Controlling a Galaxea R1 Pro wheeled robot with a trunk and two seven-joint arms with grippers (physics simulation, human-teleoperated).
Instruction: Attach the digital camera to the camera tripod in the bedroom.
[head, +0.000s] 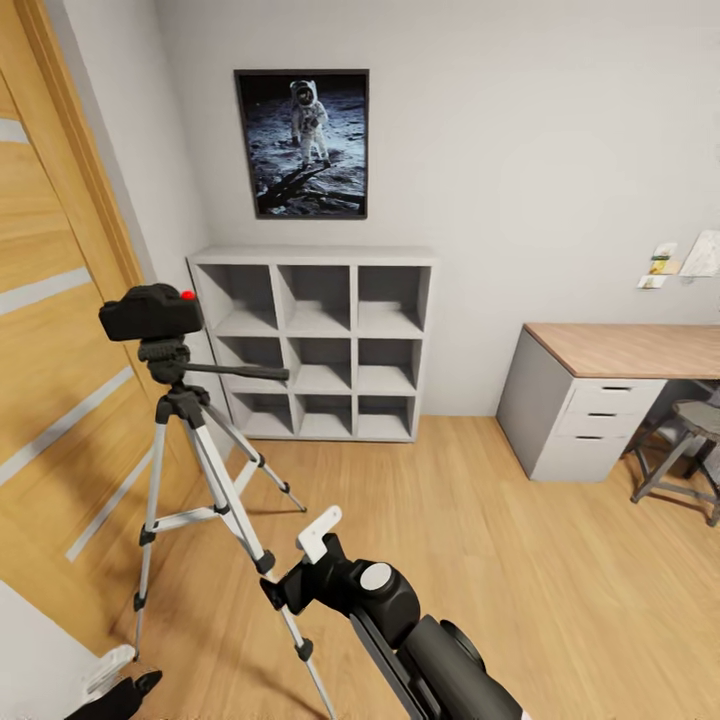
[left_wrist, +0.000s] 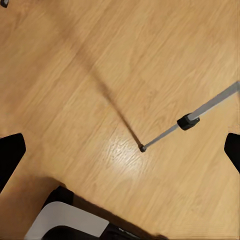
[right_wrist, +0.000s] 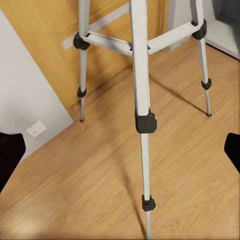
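Note:
The digital camera (head: 150, 312), black and boxy with a red button, sits on top of the camera tripod (head: 190, 470), which stands on the wood floor at the left beside the door. Its thin pan handle points right. My right gripper (head: 285, 590) hangs low next to the tripod's front leg, apart from it. In the right wrist view the gripper (right_wrist: 120, 152) is open and empty, with the silver tripod legs (right_wrist: 141, 90) ahead of it. My left gripper (left_wrist: 120, 152) is open over the floor, with one tripod leg (left_wrist: 200, 114) and its foot below it.
White cube shelves (head: 318, 345) stand against the back wall under an astronaut poster (head: 302, 143). A wood-topped desk with drawers (head: 600, 400) and a stool (head: 690, 440) are at the right. The wooden door (head: 50, 330) lines the left side. Open floor lies between tripod and desk.

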